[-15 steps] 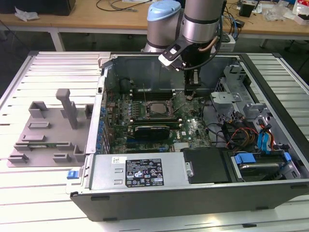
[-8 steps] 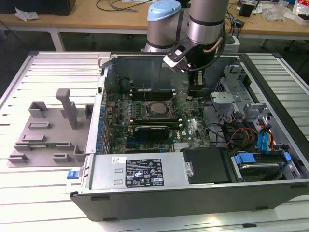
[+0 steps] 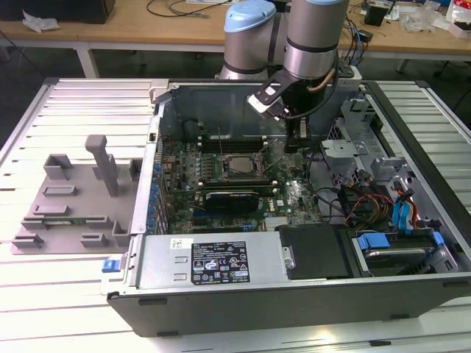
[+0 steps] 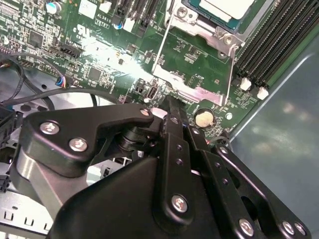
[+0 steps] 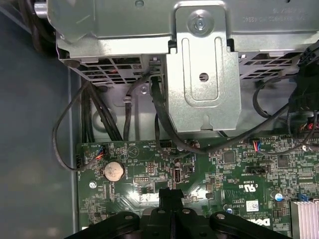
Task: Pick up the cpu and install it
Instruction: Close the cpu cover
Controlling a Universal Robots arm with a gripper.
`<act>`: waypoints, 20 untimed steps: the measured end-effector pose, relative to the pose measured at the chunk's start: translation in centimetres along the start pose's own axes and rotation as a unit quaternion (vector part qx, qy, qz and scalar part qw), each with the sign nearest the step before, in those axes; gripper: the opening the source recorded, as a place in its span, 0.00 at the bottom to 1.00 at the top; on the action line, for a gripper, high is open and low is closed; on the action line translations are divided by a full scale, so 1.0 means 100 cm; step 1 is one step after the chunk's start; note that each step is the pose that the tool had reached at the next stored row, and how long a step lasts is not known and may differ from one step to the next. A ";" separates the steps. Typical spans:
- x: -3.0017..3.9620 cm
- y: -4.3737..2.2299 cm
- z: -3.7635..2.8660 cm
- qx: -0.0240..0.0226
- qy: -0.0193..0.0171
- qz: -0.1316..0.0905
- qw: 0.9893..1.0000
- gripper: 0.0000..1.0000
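Gripper hangs low over the motherboard, jaws pressed together on nothing; the cpu sits in its socket, cut off at the second wrist view's edge.

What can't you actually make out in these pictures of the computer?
The cpu: too small in the exterior view to tell whether it is fully seated; in the second wrist view the picture edge cuts most of it off.
The motherboard under the gripper: hidden by the gripper's own black body in both wrist views.
Whether the gripper touches the motherboard: cannot tell.
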State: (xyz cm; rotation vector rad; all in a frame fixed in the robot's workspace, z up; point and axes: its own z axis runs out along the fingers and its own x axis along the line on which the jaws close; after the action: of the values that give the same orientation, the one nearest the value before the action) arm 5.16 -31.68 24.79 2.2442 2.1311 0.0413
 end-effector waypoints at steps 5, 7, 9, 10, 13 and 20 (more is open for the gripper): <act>0.0000 0.0000 0.0002 0.000 0.000 0.000 1.000 0.11; 0.0001 -0.0007 0.0003 0.000 0.000 0.000 1.000 0.11; 0.0001 -0.0021 0.0001 0.000 0.000 0.000 1.000 0.11; 0.0001 -0.0031 0.0001 0.000 0.000 0.000 1.000 0.11; 0.0002 -0.0061 -0.0001 0.000 0.000 0.000 1.000 0.11; 0.0014 -0.0186 -0.0007 0.000 0.000 0.000 1.000 0.11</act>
State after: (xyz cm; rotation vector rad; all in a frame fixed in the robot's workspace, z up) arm 3.31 -31.44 24.76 2.2443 2.1310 0.0421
